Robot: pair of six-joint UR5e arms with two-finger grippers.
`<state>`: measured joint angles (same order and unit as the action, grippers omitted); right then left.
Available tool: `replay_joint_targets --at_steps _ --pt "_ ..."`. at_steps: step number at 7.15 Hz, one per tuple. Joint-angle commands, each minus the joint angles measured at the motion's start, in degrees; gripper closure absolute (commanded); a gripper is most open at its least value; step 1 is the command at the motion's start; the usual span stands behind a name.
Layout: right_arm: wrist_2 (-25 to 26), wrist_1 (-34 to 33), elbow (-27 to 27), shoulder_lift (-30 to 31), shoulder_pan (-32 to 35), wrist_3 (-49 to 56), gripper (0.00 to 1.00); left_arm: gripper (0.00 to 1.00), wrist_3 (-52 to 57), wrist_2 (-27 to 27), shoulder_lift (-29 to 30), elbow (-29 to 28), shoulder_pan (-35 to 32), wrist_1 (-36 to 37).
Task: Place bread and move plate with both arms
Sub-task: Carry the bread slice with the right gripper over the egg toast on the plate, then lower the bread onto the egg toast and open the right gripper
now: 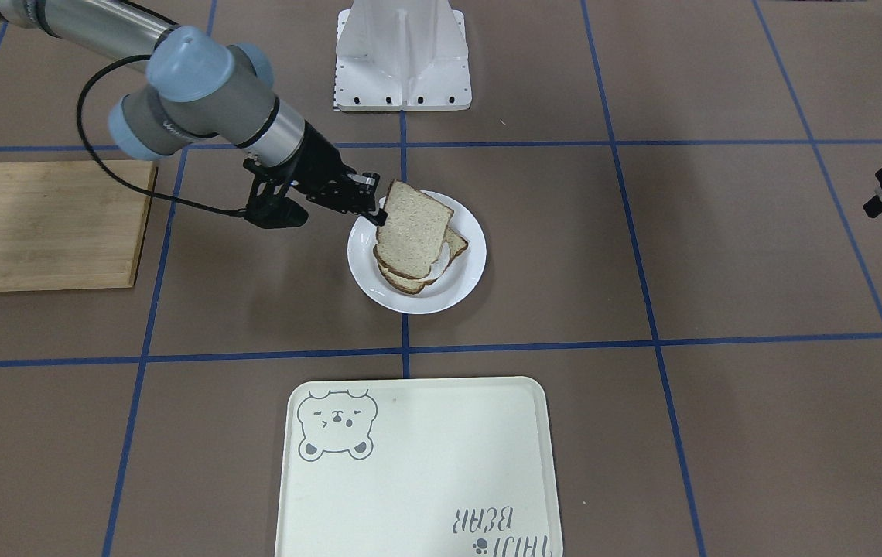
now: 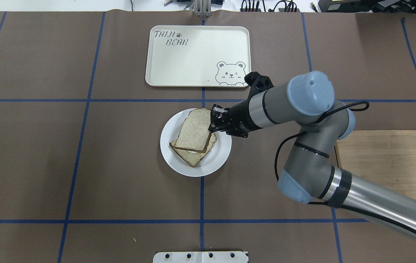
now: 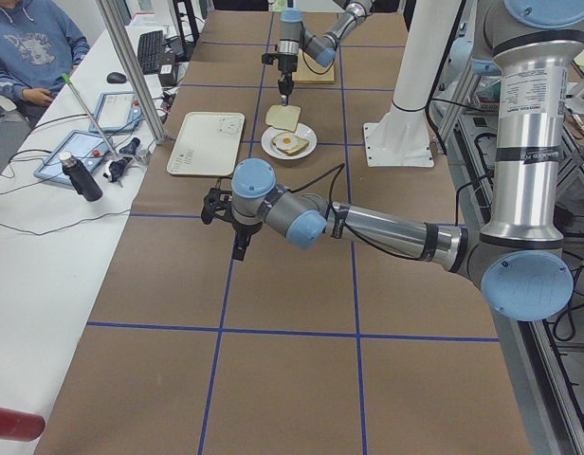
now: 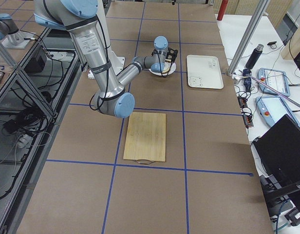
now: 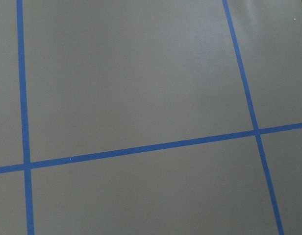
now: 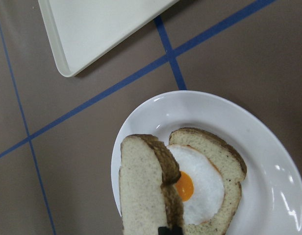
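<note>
Robotics lab. Two industrial arms (image 2: 376, 204) at a table (image 2: 29, 164) gridded with blue tape (image 2: 120, 100); aluminium framing (image 3: 131, 66); side bench with teach pendants (image 4: 274, 80), laptop (image 4: 284, 146); seated operator (image 3: 31, 47).

You see the bench (image 2: 29, 164) from overhead, from across, and from both ends. Wrist cameras look down close; the right one shares the plate (image 6: 268, 161) with them.

Bright, even overhead room light in every view. Shadows soft and short; a faint one falls under the bread (image 2: 194, 130) onto the plate (image 2: 219, 160). Small glare streaks on the plate rim in the right wrist view, sheen along the right arm (image 2: 379, 206). Left wrist view flat and slightly soft.
</note>
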<state>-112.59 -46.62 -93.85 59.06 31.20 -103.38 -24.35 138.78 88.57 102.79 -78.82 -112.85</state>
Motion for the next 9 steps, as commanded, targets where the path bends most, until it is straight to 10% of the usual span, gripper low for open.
replay_joint_targets --at_steps 1,8,9 --pt "6.68 0.3 -0.18 0.7 -5.0 -5.76 1.0 0.02 0.0 0.0 -0.15 0.3 -0.02 0.0" --pt "18.81 0.39 0.6 2.02 -7.11 -15.01 1.0 0.02 0.0 0.0 -0.24 0.39 -0.02 -0.09" --pt "18.81 0.39 0.6 2.2 -7.55 -14.57 0.28 0.02 0.0 0.0 -0.16 0.48 -0.02 -0.09"
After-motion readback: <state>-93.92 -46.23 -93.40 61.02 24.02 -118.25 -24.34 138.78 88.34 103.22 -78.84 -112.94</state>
